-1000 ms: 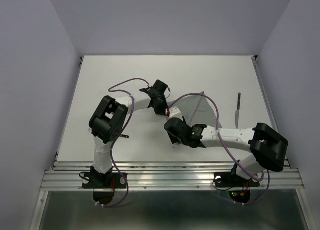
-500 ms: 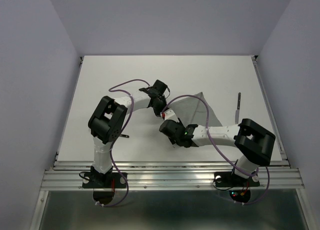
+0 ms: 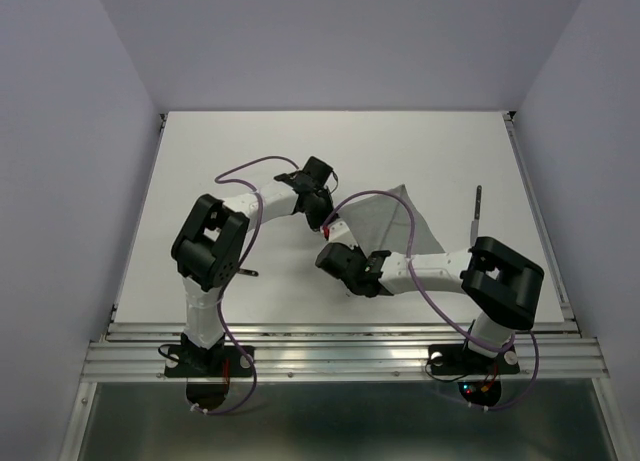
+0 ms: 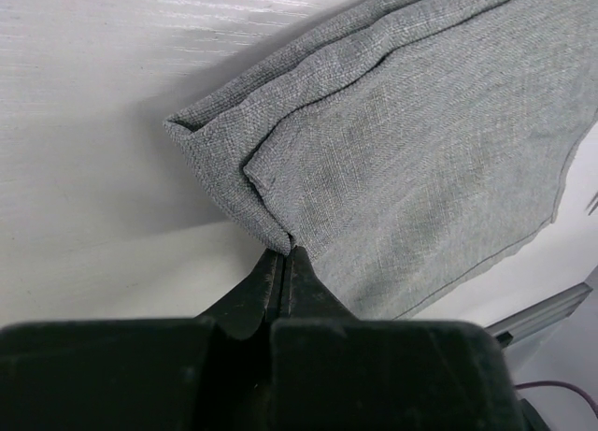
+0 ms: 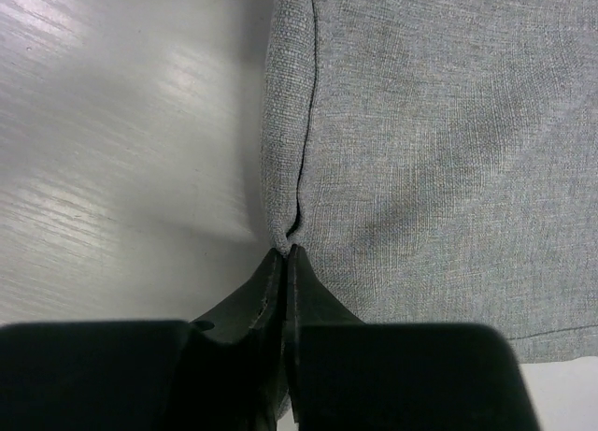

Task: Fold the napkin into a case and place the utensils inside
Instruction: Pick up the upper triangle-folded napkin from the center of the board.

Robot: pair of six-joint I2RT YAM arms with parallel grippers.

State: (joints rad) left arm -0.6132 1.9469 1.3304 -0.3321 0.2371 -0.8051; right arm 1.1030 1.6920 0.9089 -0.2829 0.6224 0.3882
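Well, the grey napkin (image 3: 385, 221) lies partly folded on the white table (image 3: 250, 151) between the two arms, with its layers doubled along the left side. The left claw (image 4: 283, 258) is pinched tight on a folded corner of the cloth, jaws almost touching. The right claw (image 5: 285, 253) is likewise nipped together on the doubled edge, nearer the arms' bases. Only cloth shows in the folds. A knife (image 3: 476, 216) lies flat on the table off the napkin's right side, not touching it.
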